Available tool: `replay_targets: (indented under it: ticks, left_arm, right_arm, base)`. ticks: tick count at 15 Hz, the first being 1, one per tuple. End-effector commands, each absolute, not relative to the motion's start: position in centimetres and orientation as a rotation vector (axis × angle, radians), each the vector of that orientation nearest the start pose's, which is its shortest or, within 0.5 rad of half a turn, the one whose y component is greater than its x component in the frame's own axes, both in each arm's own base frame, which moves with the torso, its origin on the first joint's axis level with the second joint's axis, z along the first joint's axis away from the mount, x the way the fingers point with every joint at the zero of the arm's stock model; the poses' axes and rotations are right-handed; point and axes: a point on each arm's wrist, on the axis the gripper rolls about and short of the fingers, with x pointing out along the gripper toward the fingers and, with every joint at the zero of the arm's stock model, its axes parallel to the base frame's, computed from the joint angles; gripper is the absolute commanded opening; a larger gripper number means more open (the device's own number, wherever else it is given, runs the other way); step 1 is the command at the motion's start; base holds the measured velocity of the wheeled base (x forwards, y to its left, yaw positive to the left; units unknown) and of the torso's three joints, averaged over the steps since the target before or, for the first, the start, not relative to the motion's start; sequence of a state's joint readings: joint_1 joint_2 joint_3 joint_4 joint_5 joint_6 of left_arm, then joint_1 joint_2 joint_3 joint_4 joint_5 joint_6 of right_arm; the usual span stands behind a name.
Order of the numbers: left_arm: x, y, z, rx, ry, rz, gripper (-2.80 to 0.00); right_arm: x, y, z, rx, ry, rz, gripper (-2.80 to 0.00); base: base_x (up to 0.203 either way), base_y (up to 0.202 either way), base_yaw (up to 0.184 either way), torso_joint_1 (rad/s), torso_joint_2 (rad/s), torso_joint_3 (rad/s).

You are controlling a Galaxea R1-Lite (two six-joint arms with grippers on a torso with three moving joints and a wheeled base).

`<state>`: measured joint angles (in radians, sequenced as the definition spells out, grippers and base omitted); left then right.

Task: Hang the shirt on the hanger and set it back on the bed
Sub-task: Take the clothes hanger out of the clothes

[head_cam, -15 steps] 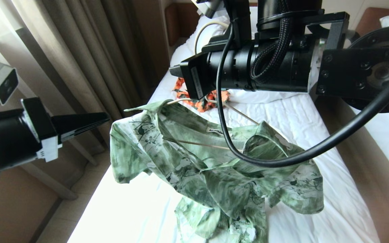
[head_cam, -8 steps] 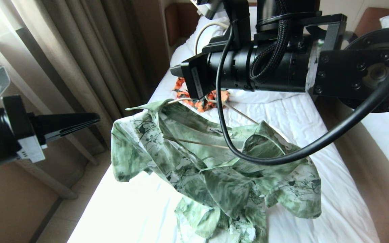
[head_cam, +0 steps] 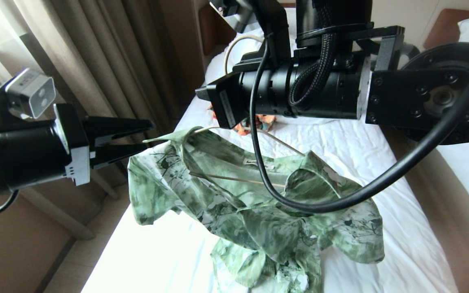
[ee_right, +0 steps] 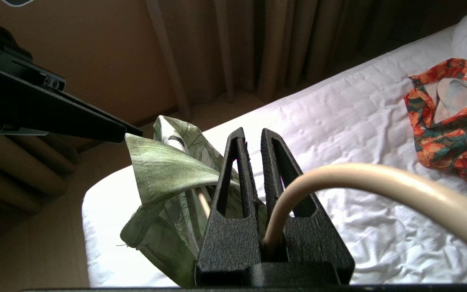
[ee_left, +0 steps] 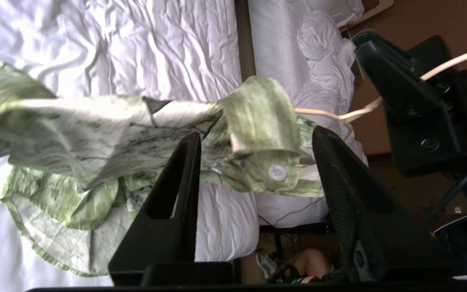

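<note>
**Shirt held aloft on hanger; left claw spread at collar edge**

The right claw (ee_right: 249,140) is seen clamped on the hanger (ee_right: 363,182) near its neck, the two fingers pressed nearly together, with the cream wire curving out from between their bases. In the head view this claw is hidden behind the right arm's own black wrist housing; only the hanger's hook (head_cam: 238,44) above it and the frame wires below it are visible.

The shirt (head_cam: 255,211) is draped over the hanger frame below the right claw. Its collar and shoulders are carried up off the bed (head_cam: 360,146), while the lower hem is bunched on the white sheet. One bare hanger wire is seen crossing the open neck of the shirt.

The left claw (head_cam: 136,136) is held level, just beside the shirt's collar flap on the side away from the right claw. Its fingers (ee_left: 176,194) are set apart. In the left wrist view a fold of collar with a white button (ee_left: 276,172) is framed between the two fingers; whether the fabric is touched by either finger cannot be told. In the right wrist view the tip of the left claw is seen at the very edge of the green flap.

An orange floral garment (ee_right: 452,117) is noted lying flat on the bed beyond the right claw, well apart from the shirt. Brown curtains (head_cam: 108,61) hang behind the left claw.
</note>
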<state>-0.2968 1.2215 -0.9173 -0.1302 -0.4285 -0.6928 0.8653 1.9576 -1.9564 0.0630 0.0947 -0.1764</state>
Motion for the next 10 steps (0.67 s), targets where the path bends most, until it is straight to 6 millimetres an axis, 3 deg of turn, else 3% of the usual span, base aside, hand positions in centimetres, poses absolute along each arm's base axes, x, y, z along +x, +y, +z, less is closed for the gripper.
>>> replay_targets:
  ticks: [1,7,10]
  left_arm:
    - [17.85,-6.51,28.82,-0.674,0.414,-0.637,0.00]
    - [18.19,-6.62,28.79,-0.676,0.421,-0.637,0.00]
    - [17.29,-6.69,29.14,-0.696,0.420,-0.660,0.00]
  right_arm:
    - [25.05,30.31,34.31,-0.192,-0.017,0.973,-2.80]
    - [24.73,31.12,33.95,-0.193,-0.017,0.986,-2.80]
    - [24.87,31.28,34.02,-0.185,-0.037,0.981,-2.80]
  base:
    - [0.000,0.000,0.000,0.000,0.00,0.000]
    - [0.000,0.000,0.000,0.000,0.00,0.000]
    - [0.000,0.000,0.000,0.000,0.00,0.000]
